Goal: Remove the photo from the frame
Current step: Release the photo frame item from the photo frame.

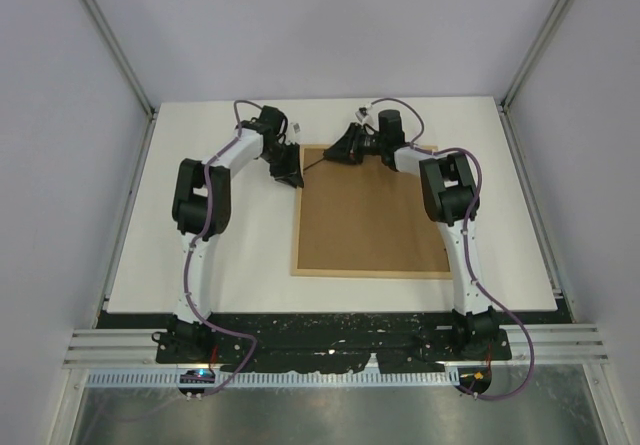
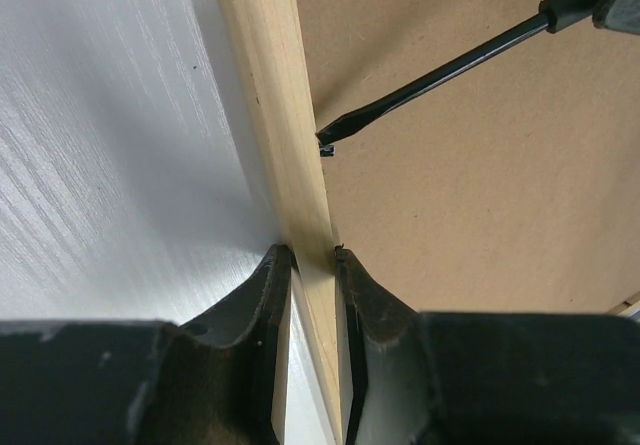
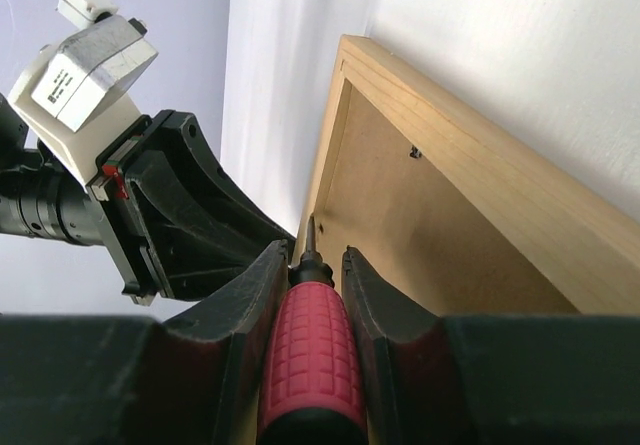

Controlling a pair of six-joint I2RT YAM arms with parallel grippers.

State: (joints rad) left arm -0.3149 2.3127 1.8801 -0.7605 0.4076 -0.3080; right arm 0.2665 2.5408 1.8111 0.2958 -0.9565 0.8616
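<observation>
So the frame (image 2: 282, 115) is lying face down on the white table (image 1: 250, 255) with the brown backing board (image 1: 370, 215) on top. I can't see the photo anywhere, so my guess is it's still tucked inside under that board. Looks like we're at the undo-the-clips step. The left gripper (image 2: 311, 258) is clamped across the wooden side rail near the far left corner, pinning it down. The right gripper (image 3: 313, 255) is squeezed around a red-handled screwdriver (image 3: 305, 365), with the blade tip right at a little black tab (image 2: 327, 148) where the board meets the rail. Next move, I reckon, is to lever or swing that tab off the board without the tip skating away. Then it's the same for the rest, and a second tab (image 3: 414, 152) shows on the neighbouring rail, before the board can lift out.
</observation>
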